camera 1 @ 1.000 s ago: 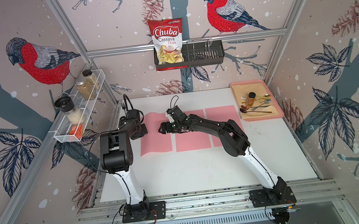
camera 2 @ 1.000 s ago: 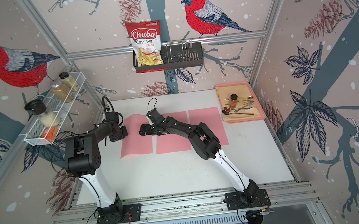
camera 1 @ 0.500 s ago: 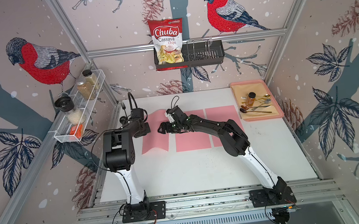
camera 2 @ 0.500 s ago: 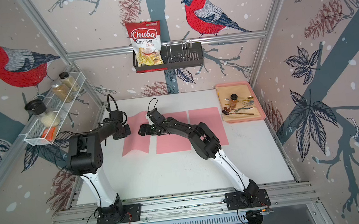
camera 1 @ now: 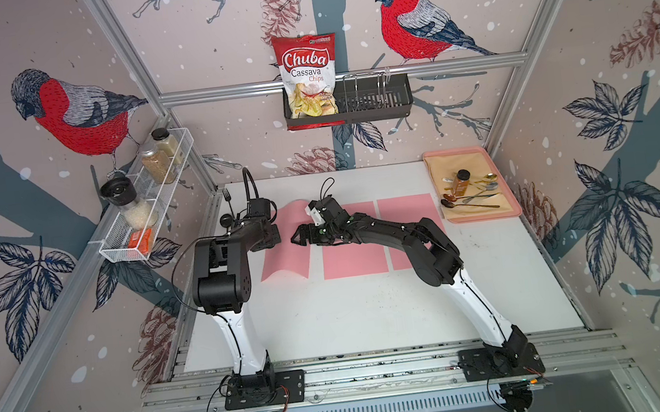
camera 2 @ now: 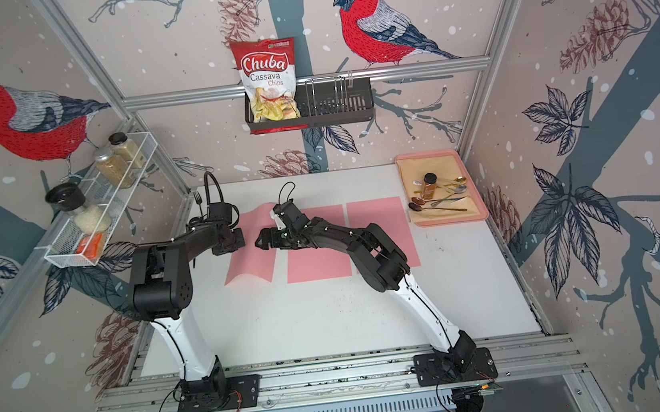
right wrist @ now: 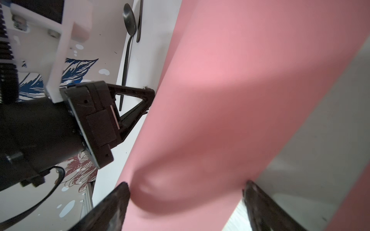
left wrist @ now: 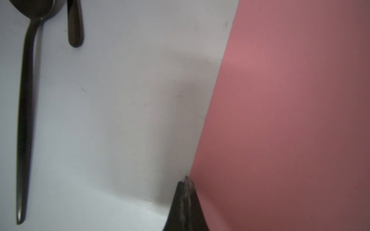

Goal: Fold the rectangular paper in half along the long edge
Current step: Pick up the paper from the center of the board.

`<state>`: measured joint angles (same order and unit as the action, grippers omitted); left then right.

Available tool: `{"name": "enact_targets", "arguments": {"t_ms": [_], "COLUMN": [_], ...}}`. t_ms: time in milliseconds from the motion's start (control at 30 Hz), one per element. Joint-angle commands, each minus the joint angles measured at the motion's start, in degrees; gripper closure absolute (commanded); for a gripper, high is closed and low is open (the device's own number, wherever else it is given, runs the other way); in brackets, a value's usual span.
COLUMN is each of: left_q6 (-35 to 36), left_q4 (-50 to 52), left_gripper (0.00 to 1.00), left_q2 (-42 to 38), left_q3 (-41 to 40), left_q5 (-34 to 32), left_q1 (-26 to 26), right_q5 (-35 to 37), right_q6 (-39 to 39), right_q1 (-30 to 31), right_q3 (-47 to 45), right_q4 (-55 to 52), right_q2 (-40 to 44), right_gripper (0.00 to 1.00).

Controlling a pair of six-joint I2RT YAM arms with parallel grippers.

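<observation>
You are working on the leftmost pink rectangular paper sheet [camera 1: 287, 257], which is lying at the far left of the white bench [camera 1: 373, 315] and bowing up off it along its length. Your left jaws are clenching tight, with their fingertips [left wrist: 185, 185] touching the sheet's left long edge. You cannot tell whether the paper is nipped between them. Your right jaws are standing released and wide, straddling the raised pink bulge without gripping it; one fingertip [right wrist: 122, 192] is touching the paper's side.

Two more flat pink paper sheets [camera 1: 354, 250] are lying just beside it on the right.

At the bench's far right, the pink rectangular tray [camera 1: 488, 216] is holding a beige liner [camera 1: 441, 170], a small amber bottle with a black cap [camera 1: 461, 182] and several gold, brown and silver spoons [camera 1: 470, 204].

The white wire rack [camera 1: 119, 241] on the left wall is carrying a black-topped grinder [camera 1: 127, 203], two spice jars [camera 1: 156, 162] and an orange packet [camera 1: 139, 239].

The black basket [camera 1: 388, 102] on the back wall is holding a red bag of cassava chips [camera 1: 308, 75] at its left end.

A dark spoon [left wrist: 26, 120] and a dark fork [camera 1: 228, 197] are lying on the bench, to the left of the paper.
</observation>
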<state>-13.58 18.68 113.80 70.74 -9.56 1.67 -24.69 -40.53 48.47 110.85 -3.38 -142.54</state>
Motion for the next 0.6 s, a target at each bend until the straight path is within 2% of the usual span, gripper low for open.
{"name": "enact_targets", "arguments": {"t_ms": [0,567], "left_q6": [-0.3,-1.9], "left_q4": [9.0,8.8], "left_gripper": [1.0,1.0], "left_q2": [1.4,-0.4], "left_q3": [-1.2,-3.1], "left_q5": [6.3,4.7], "left_q1": [0.6,2.9], "right_q5": [-1.8,-3.8], "right_q6": [-4.0,-9.5], "right_q1": [-0.4,-0.6], "right_q3": [-2.7,-3.1], "right_q4": [-1.7,4.9], "right_q2": [0.5,-0.9], "right_gripper": [0.09,0.08]}}
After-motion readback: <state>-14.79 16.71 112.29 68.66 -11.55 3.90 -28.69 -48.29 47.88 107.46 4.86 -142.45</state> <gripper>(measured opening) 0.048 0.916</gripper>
